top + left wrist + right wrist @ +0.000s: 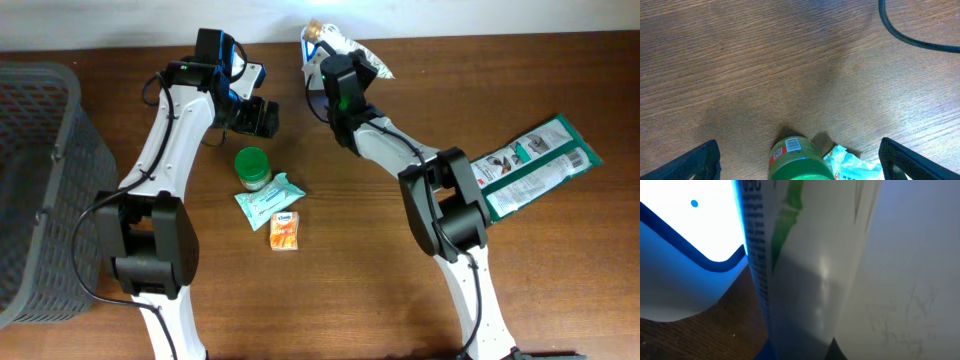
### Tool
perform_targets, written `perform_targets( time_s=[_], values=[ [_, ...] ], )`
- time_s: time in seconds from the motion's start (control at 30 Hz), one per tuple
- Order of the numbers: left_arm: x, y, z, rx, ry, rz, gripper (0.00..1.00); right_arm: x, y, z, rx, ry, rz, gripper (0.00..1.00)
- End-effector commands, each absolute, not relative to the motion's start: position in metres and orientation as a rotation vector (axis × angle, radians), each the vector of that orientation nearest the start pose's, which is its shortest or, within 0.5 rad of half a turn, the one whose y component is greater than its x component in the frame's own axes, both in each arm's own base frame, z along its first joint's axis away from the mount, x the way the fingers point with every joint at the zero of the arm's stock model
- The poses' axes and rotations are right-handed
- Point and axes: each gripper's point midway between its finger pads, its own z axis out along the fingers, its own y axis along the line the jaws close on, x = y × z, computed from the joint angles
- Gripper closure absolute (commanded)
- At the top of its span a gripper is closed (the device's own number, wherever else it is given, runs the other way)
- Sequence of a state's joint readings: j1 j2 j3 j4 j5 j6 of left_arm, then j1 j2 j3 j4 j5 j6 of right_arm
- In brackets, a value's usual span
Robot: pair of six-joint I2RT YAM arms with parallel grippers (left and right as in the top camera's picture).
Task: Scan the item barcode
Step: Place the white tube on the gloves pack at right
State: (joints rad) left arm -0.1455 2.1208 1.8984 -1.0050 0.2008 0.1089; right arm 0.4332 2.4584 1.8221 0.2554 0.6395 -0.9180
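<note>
White pouch (372, 62) in right claw (332, 60) (green jar (252, 166) upright).

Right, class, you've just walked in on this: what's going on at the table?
The right gripper is shut on a printed packet, held at the far side of the table. In its wrist view the packet's small print sits beside a white, blue-edged object, possibly the scanner. The left gripper is open and holds nothing, just beyond a green-lidded jar. A wipes pack, a small orange box and a green-and-white bag lie untouched.
</note>
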Motion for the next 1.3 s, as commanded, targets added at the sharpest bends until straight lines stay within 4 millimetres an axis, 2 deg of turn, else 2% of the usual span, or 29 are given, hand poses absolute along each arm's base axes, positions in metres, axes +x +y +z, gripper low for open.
perform_targets(
  time_s=[0.0,0.1,0.13,0.17,0.23,0.27,0.3,0.33,0.37,0.4,0.5,0.6,0.73,0.8,0.83,0.87,0.9,0.93,0.97,1.0,1.03,1.07,1.1,1.13,1.17,1.2,1.23,1.27],
  values=[
    [0.485,-0.104,0.115,0.41,2.753,-0.287,0.01,0.637,0.192,0.142,-0.781,1.74,-0.92,0.96],
    [0.485,-0.104,0.115,0.41,2.752,-0.287,0.01,0.63,0.183,0.182,-0.676,1.763,-0.855,0.96],
    [0.485,-0.104,0.115,0.411,2.752,-0.287,0.01,0.625,0.178,0.196,-0.63,1.793,-0.801,0.96],
    [0.485,-0.104,0.115,0.411,2.753,-0.287,0.01,0.613,0.173,0.22,-0.577,1.843,-0.669,0.96],
    [0.485,-0.104,0.115,0.41,2.752,-0.287,0.01,0.577,0.157,0.266,-0.424,1.967,-0.346,0.96],
    [0.485,-0.104,0.115,0.411,2.752,-0.287,0.01,0.553,0.137,0.281,-0.282,2.055,-0.208,0.96],
    [0.485,-0.104,0.115,0.41,2.752,-0.287,0.01,0.514,0.112,0.292,-0.147,2.185,-0.043,0.96],
    [0.485,-0.104,0.115,0.41,2.752,-0.287,0.01,0.487,0.097,0.294,-0.097,2.273,0.055,0.96],
    [0.485,-0.104,0.115,0.41,2.752,-0.287,0.01,0.462,0.074,0.292,-0.007,2.358,0.118,0.96],
    [0.485,-0.104,0.115,0.411,2.752,-0.287,0.01,0.45,0.056,0.287,0.073,2.412,0.135,0.96],
    [0.485,-0.104,0.115,0.41,2.752,-0.287,0.01,0.408,-0.023,0.235,0.49,2.666,0.152,0.96],
    [0.485,-0.104,0.115,0.411,2.752,-0.287,0.01,0.389,-0.053,0.166,0.71,2.845,0.263,0.96],
    [0.485,-0.104,0.115,0.41,2.752,-0.287,0.01,0.387,-0.08,0.085,0.854,2.903,0.282,0.96],
    [0.485,-0.104,0.115,0.411,2.752,-0.287,0.01,0.376,-0.09,0.055,0.913,2.918,0.281,0.94],
    [0.485,-0.104,0.115,0.41,2.752,-0.287,0.01,0.365,-0.093,0.044,0.946,2.937,0.273,0.78],
    [0.485,-0.104,0.115,0.41,2.752,-0.287,0.01,0.359,-0.098,0.042,0.955,2.954,0.256,0.59],
    [0.485,-0.104,0.115,0.411,2.752,-0.287,0.01,0.358,-0.099,0.046,0.954,2.956,0.265,0.47],
    [0.485,-0.104,0.115,0.41,2.753,-0.287,0.01,0.36,-0.096,0.054,0.914,2.962,0.288,0.43],
    [0.485,-0.104,0.115,0.41,2.753,-0.287,0.01,0.369,-0.081,0.081,0.776,2.963,0.359,0.37],
    [0.485,-0.104,0.115,0.41,2.753,-0.287,0.01,0.376,-0.062,0.103,0.646,2.957,0.431,0.35],
    [0.485,-0.104,0.115,0.41,2.752,-0.287,0.01,0.38,-0.032,0.124,0.505,2.954,0.518,0.34],
    [0.485,-0.104,0.115,0.41,2.753,-0.287,0.01,0.382,0.013,0.139,0.351,2.96,0.61,0.34],
    [0.485,-0.104,0.115,0.41,2.753,-0.287,0.01,0.381,0.038,0.141,0.272,2.969,0.656,0.34],
    [0.485,-0.104,0.115,0.41,2.752,-0.287,0.01,0.378,0.082,0.135,0.151,2.995,0.701,0.33],
    [0.485,-0.104,0.115,0.411,2.752,-0.286,0.01,0.374,0.116,0.123,0.134,3.022,0.727,0.16],
    [0.485,-0.104,0.115,0.41,2.752,-0.287,0.01,0.367,0.146,0.107,0.107,3.048,0.742,0.05],
    [0.485,-0.104,0.115,0.411,2.752,-0.286,0.01,0.358,0.177,0.091,0.093,3.06,0.794,0.12],
    [0.485,-0.104,0.115,0.41,2.752,-0.287,0.01,0.35,0.202,0.079,0.058,3.053,0.829,0.26]
  ],
)
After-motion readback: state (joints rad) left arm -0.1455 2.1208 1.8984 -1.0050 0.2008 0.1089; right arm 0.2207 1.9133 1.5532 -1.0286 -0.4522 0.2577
